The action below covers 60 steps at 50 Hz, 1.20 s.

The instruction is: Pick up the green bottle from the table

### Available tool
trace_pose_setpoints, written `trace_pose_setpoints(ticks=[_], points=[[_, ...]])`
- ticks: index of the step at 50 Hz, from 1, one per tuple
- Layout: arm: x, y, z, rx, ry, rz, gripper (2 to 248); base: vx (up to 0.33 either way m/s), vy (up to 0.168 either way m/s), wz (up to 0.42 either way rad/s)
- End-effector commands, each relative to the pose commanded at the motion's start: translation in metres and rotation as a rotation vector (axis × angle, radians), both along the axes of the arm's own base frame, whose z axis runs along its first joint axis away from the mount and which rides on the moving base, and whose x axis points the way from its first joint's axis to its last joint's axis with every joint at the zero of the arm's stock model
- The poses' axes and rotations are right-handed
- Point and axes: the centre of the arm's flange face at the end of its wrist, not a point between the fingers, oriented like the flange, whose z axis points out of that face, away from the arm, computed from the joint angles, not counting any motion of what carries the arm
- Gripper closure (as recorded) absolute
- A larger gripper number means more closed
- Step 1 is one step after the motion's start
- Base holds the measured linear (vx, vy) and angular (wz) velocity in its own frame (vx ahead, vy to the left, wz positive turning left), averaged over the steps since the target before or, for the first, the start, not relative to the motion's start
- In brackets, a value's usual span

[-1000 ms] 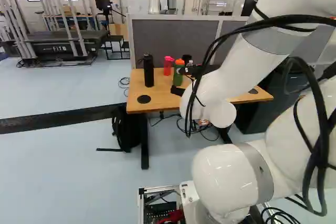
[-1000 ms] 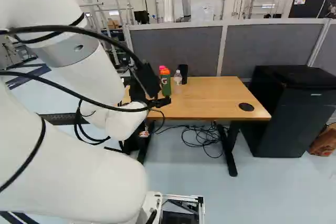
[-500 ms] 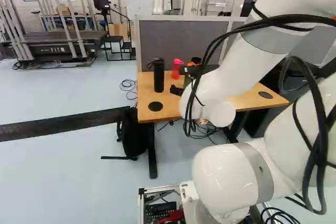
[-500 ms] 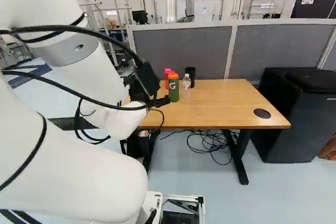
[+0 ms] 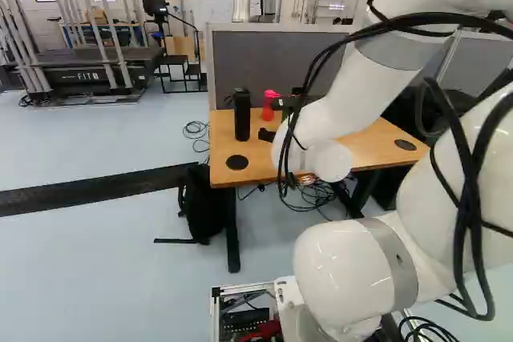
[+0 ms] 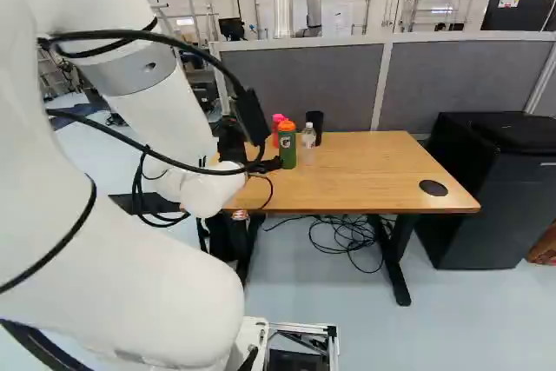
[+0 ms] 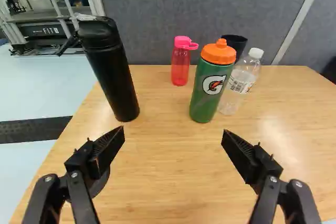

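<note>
From my remote seat, I'm holding the gripper [image 6: 273, 164] open over the table [image 7: 173, 171], its fingers [image 7: 107, 149] standing wide apart. The green bottle [image 7: 206, 98] is standing upright ahead, apart from both. A clear bottle [image 7: 241, 81] is standing just beside it, right; a red bottle [image 7: 180, 67] is standing farther back, left; a black bottle [image 7: 111, 72] is standing well left.

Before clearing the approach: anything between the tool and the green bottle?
Nothing visible stands between the open tool and green bottle. Black bottle is off to one side; clear bottle is close beside the green one.
</note>
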Motion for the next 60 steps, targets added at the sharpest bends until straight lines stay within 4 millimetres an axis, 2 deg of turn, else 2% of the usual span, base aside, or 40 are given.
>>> trace_pose_setpoints(ticks=[20, 60], points=[[0.041, -0.003, 0.0, 0.017, 0.034, -0.045, 3, 0.0, 0.0, 0.0], [0.122, -0.023, -0.001, 0.1, 0.024, -0.274, 3, 0.0, 0.0, 0.0]])
